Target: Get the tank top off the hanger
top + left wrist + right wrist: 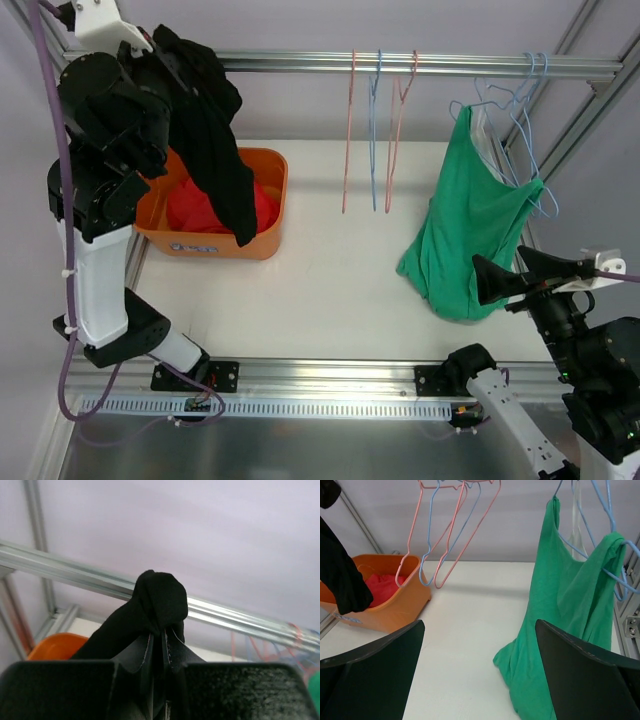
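Tank top on blue hanger

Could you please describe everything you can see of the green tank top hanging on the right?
The green tank top is a thin, soft-looking sleeveless garment in plain green. It hangs skewed on a light blue wire hanger hooked over the metal rail: one strap rides high, the other sits lower. The cloth falls in loose folds and bunches at the bottom, low by the white table. The open right claw faces it, gripping nothing.
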Motion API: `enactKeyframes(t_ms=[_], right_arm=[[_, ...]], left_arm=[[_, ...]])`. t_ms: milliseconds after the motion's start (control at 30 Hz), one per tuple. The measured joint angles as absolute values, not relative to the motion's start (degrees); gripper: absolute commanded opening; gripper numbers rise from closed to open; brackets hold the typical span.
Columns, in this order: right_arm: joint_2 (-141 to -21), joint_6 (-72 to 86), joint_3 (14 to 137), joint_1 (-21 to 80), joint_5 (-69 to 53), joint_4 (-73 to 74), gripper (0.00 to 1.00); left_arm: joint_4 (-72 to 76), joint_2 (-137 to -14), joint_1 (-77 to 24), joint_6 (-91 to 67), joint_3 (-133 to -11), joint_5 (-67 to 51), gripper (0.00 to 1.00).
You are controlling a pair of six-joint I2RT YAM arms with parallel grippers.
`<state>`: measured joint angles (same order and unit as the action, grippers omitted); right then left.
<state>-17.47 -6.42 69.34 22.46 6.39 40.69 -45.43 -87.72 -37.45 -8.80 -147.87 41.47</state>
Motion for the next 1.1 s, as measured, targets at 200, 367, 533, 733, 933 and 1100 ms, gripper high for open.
enactKeyframes(t_ms=[200,367,533,733,933,1100], right_arm=[[-19.3,-6.2,67.5,22.5,4.5,39.6,0.99],[-19.3,-6.2,65.4,22.5,3.7,39.2,1.0],[-19.0,-6.4,62.9,22.5,3.8,39.2,0.99],[-19.6,-7.2,62.3,22.5,3.9,39.2,1.0],[-31.1,-9.3,68.4,22.5,8.4,42.0,0.99],[-40.8,-12.7,76.1,22.3,13.4,44.5,0.99]], left_arm=[[-41.0,-88.9,-21.2,-9.7,-140.2,35.8,0.0],[-39.0,-91.0,-13.4,-14.4,-130.3,28.6,0.0],[-33.4,-85.2,-13.1,-20.4,-104.5,25.5,0.0],[-30.3,-79.7,-13.1,-25.9,-83.3,24.3,0.47],[-28.3,-75.7,-13.1,-28.7,-78.0,23.9,0.99],[-30.7,-65.5,-13.1,-28.5,-77.6,16.4,0.99]])
